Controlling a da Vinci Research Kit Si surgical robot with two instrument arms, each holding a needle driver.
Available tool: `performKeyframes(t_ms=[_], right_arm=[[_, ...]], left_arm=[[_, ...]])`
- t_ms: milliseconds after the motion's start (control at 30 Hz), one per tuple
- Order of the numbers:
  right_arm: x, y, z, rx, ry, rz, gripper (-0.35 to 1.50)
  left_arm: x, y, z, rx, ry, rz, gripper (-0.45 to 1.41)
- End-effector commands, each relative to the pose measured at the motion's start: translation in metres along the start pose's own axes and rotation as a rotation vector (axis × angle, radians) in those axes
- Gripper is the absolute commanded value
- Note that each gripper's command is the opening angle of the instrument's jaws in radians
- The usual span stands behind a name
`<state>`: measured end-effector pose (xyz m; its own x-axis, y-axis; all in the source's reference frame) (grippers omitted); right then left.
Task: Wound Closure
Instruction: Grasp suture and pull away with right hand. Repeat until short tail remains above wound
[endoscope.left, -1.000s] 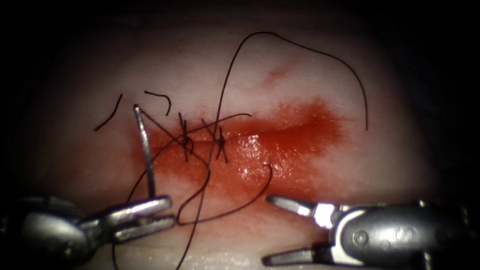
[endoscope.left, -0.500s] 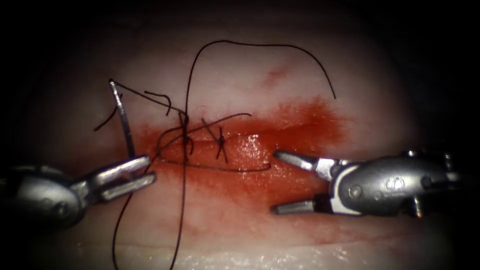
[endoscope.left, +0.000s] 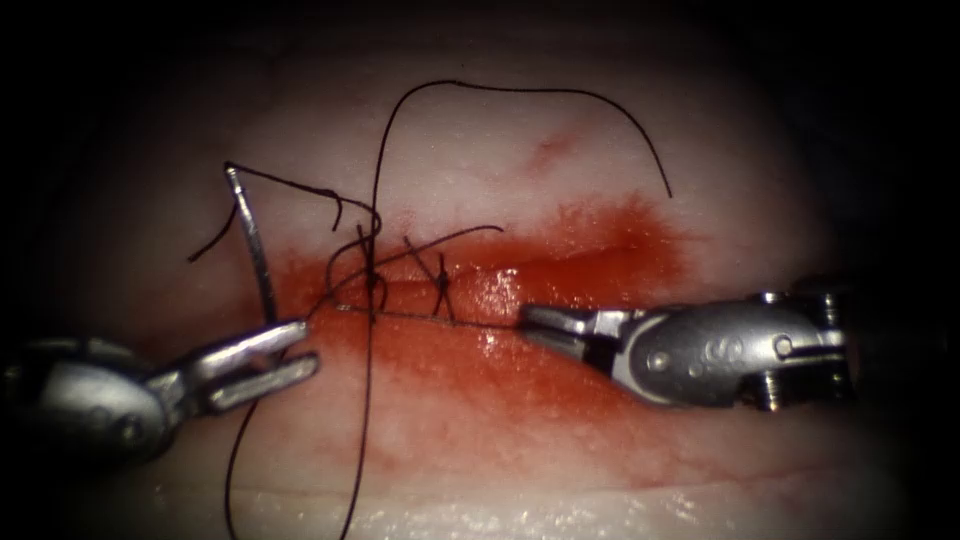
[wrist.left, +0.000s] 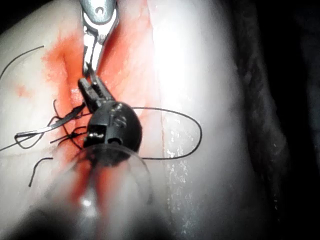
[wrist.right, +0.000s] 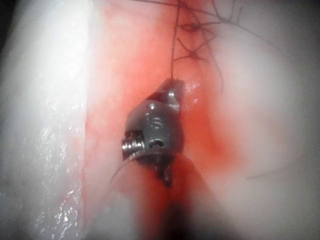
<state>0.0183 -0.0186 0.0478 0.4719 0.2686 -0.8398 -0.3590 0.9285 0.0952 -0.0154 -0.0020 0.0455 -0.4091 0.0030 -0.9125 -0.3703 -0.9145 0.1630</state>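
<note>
My left tool (endoscope.left: 285, 358) at the lower left is shut on the curved needle (endoscope.left: 252, 245) near its lower end. The needle stands free of the tissue (endoscope.left: 560, 440), over the left end of the cut (endoscope.left: 560, 265). Thread (endoscope.left: 300, 187) runs from the needle's upper end to the two stitches (endoscope.left: 372, 275). From the right, my right tool (endoscope.left: 528, 320) lies on the cut, shut on a thread end (endoscope.left: 440, 316) stretched taut from the left stitch. In the left wrist view the left tool (wrist.left: 90, 90) holds the needle (wrist.left: 50, 129). The right wrist view has the right tool (wrist.right: 172, 89) gripping thread (wrist.right: 174, 45).
Red fluid (endoscope.left: 610, 240) covers the cut and the tissue in front of it. A long thread loop (endoscope.left: 520, 90) arcs over the far side. A short cut end of thread (endoscope.left: 208, 246) lies left of the needle. Two strands (endoscope.left: 362, 430) trail to the tissue's front edge.
My right tool came up from the front edge to the cut and closed its open jaws on the thread end, now taut. The left tool carried the needle up and left.
</note>
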Motion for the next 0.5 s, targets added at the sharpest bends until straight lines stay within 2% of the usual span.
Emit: performKeyframes(t_ms=[33,133,267,500], right_arm=[[-0.0001,-0.0006,0.0000,0.000,-0.010,0.041,-0.35],[0.0001,-0.0010,-0.0007,0.001,-0.028,0.051,-0.35],[0.0012,-0.0030,-0.0025,0.017,-0.044,0.057,-0.35],[0.0045,-0.0091,-0.0058,0.043,-0.031,0.059,-0.35]], left_arm=[[-0.0003,0.0004,0.0006,0.000,0.001,0.000,-0.45],[-0.0003,0.0004,0.0006,-0.001,0.001,0.000,-0.45],[-0.0003,0.0004,0.0008,-0.003,0.002,-0.005,-0.45],[-0.0003,0.0011,0.0012,-0.016,0.003,-0.004,-0.45]])
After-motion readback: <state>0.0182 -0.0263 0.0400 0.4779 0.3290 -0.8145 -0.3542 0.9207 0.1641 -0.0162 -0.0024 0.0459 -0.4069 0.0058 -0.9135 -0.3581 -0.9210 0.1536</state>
